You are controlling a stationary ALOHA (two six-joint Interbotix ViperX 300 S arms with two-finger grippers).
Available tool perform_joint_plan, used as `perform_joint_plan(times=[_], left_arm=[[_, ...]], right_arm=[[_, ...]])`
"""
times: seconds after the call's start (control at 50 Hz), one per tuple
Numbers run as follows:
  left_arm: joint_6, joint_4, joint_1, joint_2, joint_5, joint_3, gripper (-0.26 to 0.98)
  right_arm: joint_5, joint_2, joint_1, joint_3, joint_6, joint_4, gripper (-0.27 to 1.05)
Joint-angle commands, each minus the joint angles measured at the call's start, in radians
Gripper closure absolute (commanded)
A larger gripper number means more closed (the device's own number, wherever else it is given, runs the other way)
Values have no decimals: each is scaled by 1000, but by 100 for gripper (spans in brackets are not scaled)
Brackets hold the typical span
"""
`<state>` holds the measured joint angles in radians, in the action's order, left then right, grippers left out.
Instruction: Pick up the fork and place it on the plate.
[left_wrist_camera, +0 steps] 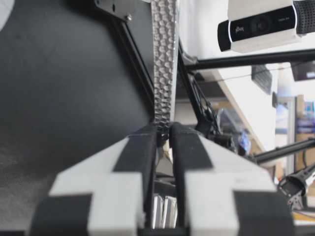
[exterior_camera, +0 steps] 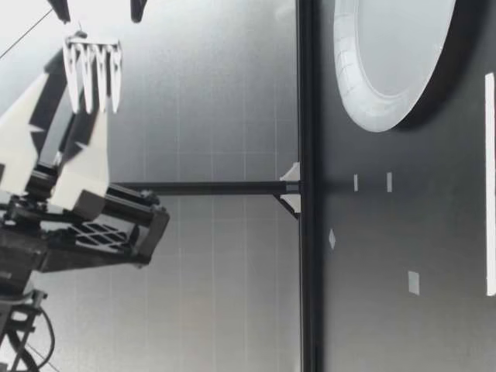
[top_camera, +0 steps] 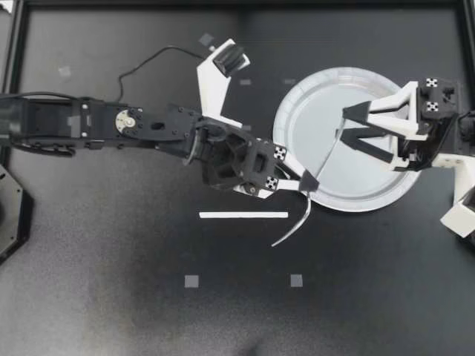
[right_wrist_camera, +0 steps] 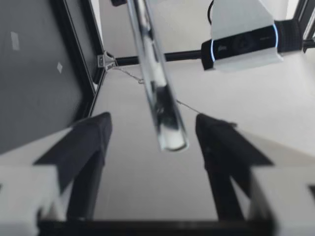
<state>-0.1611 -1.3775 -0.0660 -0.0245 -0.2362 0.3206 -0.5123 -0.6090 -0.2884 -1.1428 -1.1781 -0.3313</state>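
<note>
Fork (top_camera: 293, 228): up off the desk (top_camera: 111, 297), centre of the top view, just off the plate's lower-left edge. Tines curve toward the bottom of the frame, and the handle runs up-right over the plate.
Left gripper (top_camera: 308, 183): pinching the fork hard near the neck. In the left wrist view the hammered fork handle (left_wrist_camera: 165, 59) shoots out ahead of the pressed fingers, with the tines tucked back behind them.
Right gripper (top_camera: 344, 127): spread wide over the plate at the right of the frame. In the right wrist view the shiny fork handle (right_wrist_camera: 150, 59) ends between its fingers and touches neither.
Plate (top_camera: 293, 93): upper right of the frame, flat on the desk, fork not yet lying on it.
Height: in the low view the fork tines (exterior_camera: 93, 74) sit high above the desk, with plenty of air underneath.
Step in hand: looks like a hand-over above the plate, though a straight lowering is possible too.
Doing it well: centre the handle between the right gripper's fingers and close fully before the left lets go. Then lower until the fork lies nearly flat, and release low.
Risk: the handle is thin and slick, so a shallow pinch at its very end could let it swing or slide off the rim.
</note>
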Motion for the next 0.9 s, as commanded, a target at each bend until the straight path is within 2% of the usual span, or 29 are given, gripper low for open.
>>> perform_joint_plan(times=[0.0, 0.12, 0.18, 0.3, 0.36, 0.44, 0.5, 0.74, 0.88], left_arm=[[-5, -2, -2, 8, -12, -34, 72], [-5, -2, -2, -2, -18, -34, 72], [-9, -2, -2, -2, -18, -34, 72], [-29, -2, -6, 0, -9, -29, 72], [-35, -2, -14, 2, -8, -26, 72], [-38, 0, -20, 2, 5, -20, 72], [-49, 5, -23, 0, 15, -17, 72], [-210, 21, -28, 8, 26, -26, 69], [-261, 21, -29, 8, 32, -26, 54]], right_arm=[[-26, 12, 6, 35, 2, 5, 12], [-28, 25, 5, 43, 0, 5, 16], [-23, 34, 5, 44, 2, 9, 23], [-17, 43, 6, 44, 2, 18, 48], [-6, 44, 6, 44, 2, 20, 65], [8, 46, 6, 44, 2, 20, 79], [11, 41, 6, 43, 3, 21, 85], [11, 32, 6, 41, 8, 25, 86], [11, 31, 6, 41, 9, 35, 86]])
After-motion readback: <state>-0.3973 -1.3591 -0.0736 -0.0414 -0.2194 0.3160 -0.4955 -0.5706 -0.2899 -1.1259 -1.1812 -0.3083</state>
